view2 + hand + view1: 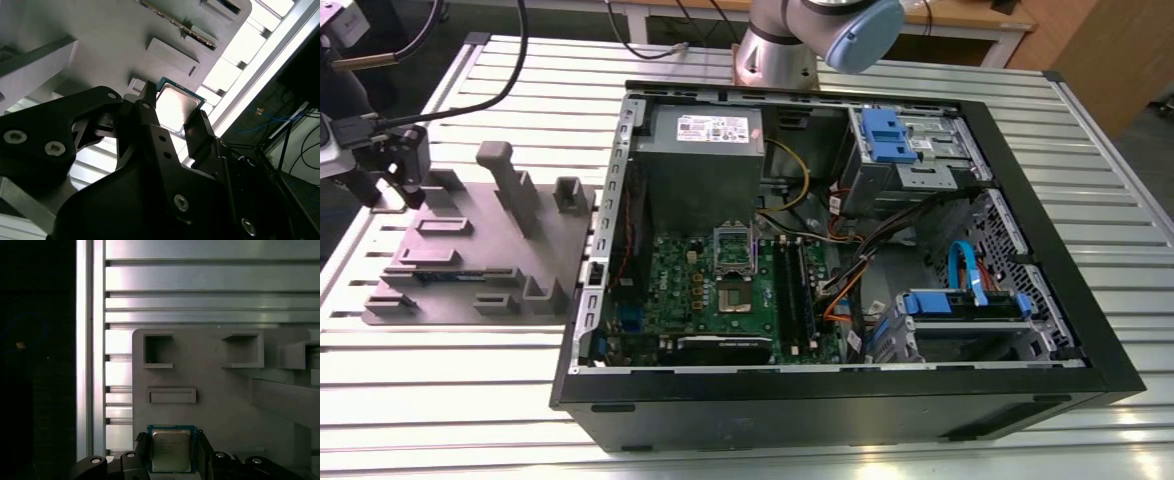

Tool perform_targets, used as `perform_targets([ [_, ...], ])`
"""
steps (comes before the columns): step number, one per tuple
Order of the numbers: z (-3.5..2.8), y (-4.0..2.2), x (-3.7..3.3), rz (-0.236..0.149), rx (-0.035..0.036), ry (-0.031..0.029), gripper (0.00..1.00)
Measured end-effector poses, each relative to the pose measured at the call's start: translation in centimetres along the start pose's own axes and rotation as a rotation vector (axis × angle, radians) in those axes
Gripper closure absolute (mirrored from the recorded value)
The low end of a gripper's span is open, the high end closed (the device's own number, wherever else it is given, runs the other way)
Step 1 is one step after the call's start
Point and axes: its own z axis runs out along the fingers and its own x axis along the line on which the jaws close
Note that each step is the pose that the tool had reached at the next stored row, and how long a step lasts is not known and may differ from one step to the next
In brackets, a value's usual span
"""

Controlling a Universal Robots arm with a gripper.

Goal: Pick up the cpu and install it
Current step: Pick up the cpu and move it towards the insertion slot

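Note:
The cpu (171,449) is a small square chip with a shiny metal top (175,106) and a green rim. It sits between the two black fingers of my gripper (171,456), one finger against each opposite edge, at a corner of the grey fixture plate (225,405). The chip is lifted clear of the plate. In the exterior view my gripper (400,190) hangs over the plate's far corner (454,250) at the exterior view's left. The motherboard's socket (732,297) lies open inside the computer case (854,400), well away from the gripper.
The fixture plate carries upright grey posts (507,185) and empty recessed pockets (158,350). The slatted metal table (454,400) surrounds the plate and the case. Memory sticks (790,290), cables (854,270) and blue drive bays (961,305) crowd the case around the socket.

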Motion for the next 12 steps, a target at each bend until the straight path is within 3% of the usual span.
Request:
perform_targets([
  [12, 0.00, 0.00, 0.00, 0.000, 0.0092, -0.0002, 0.53],
])
